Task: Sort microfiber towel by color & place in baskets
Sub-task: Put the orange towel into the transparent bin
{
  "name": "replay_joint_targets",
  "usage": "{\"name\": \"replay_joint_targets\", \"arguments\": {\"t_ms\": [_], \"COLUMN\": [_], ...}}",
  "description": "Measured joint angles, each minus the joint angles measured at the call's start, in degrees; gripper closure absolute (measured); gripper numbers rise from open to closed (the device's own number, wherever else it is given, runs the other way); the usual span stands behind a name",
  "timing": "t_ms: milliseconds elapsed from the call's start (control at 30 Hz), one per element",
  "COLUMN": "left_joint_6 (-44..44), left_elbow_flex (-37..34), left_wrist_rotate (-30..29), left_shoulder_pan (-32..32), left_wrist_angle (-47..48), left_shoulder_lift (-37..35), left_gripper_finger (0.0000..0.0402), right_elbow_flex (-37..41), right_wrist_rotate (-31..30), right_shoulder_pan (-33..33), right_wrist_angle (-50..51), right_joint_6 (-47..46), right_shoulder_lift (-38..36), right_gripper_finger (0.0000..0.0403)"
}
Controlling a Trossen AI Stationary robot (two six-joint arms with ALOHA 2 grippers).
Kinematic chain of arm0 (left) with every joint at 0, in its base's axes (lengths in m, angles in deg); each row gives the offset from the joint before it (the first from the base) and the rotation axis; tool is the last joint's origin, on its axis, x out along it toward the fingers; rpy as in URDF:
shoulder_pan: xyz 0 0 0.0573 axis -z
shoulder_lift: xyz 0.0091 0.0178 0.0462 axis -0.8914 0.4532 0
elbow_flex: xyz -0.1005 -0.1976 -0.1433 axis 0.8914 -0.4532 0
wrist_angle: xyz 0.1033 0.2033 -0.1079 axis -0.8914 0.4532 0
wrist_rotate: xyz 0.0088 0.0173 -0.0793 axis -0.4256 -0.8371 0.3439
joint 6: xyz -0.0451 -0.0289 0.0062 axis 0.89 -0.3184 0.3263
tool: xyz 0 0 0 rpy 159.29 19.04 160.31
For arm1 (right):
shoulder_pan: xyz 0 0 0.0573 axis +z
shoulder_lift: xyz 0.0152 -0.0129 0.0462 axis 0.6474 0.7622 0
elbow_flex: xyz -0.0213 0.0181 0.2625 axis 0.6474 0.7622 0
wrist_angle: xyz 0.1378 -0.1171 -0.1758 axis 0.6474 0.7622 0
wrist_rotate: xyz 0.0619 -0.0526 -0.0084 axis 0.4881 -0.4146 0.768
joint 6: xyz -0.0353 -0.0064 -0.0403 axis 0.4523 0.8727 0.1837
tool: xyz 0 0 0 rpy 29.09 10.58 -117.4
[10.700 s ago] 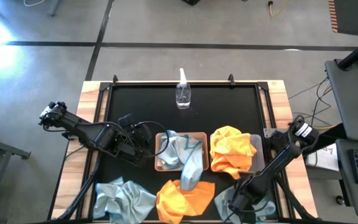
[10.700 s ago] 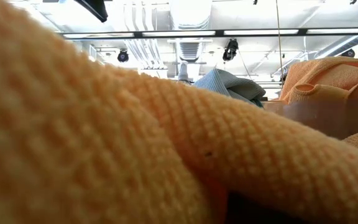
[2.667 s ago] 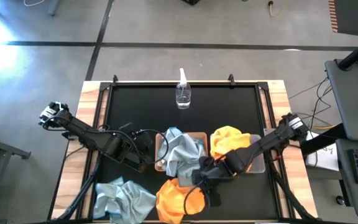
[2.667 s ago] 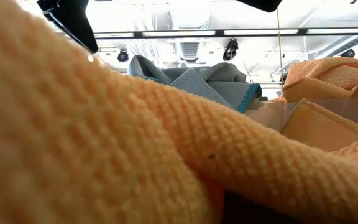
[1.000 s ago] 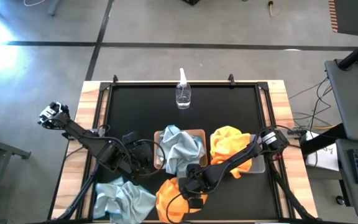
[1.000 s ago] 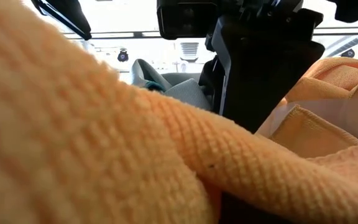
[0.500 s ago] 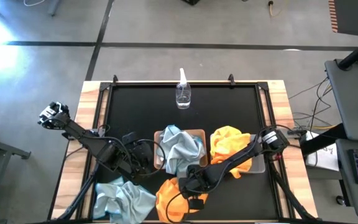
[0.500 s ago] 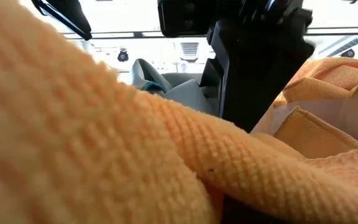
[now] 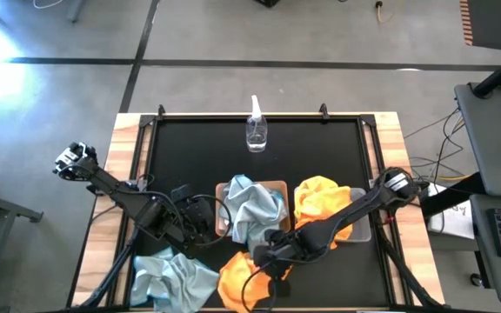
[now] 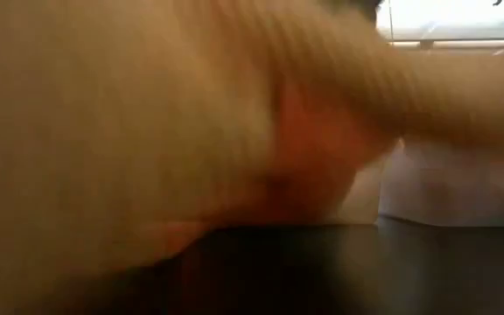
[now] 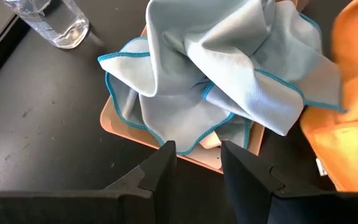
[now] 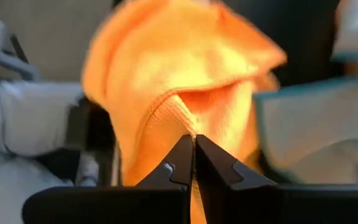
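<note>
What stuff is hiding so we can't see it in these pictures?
- Low view: an orange towel right against the lens blocks nearly everything.
- High view: the grey basket is mostly buried under orange towels, and the right arm crosses it.
- Right wrist view: the right hand, shut on an orange towel, hides the table behind.

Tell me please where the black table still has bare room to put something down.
The black mat is bare either side of the spray bottle and behind the tan basket and grey basket. The front edge is crowded: pale blue towel, orange towel, right gripper.
</note>
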Motion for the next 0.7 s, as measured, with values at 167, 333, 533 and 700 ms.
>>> {"name": "replay_joint_targets", "arguments": {"t_ms": [167, 333, 533, 700], "left_joint_6": [0.0, 0.0, 0.0, 0.2], "left_elbow_flex": [0.0, 0.0, 0.0, 0.0], "left_wrist_rotate": [0.0, 0.0, 0.0, 0.0], "left_shoulder_pan": [0.0, 0.1, 0.2, 0.3], "left_wrist_angle": [0.0, 0.0, 0.0, 0.0], "left_shoulder_lift": [0.0, 0.0, 0.0, 0.0], "left_gripper_finger": [0.0288, 0.0288, 0.0288, 0.0288], "right_elbow_flex": [0.0, 0.0, 0.0, 0.0], "right_wrist_rotate": [-3.7, -9.6, -20.4, -28.2], "right_shoulder_pan": [0.4, 1.2, 2.5, 2.8], "right_wrist_angle": [-1.2, -3.2, -5.1, -7.3], "right_joint_6": [0.6, 4.4, 9.1, 11.3], "right_shoulder_lift": [-4.7, -9.7, -14.3, -16.9], "right_gripper_finger": [0.0394, 0.0394, 0.0394, 0.0394]}}
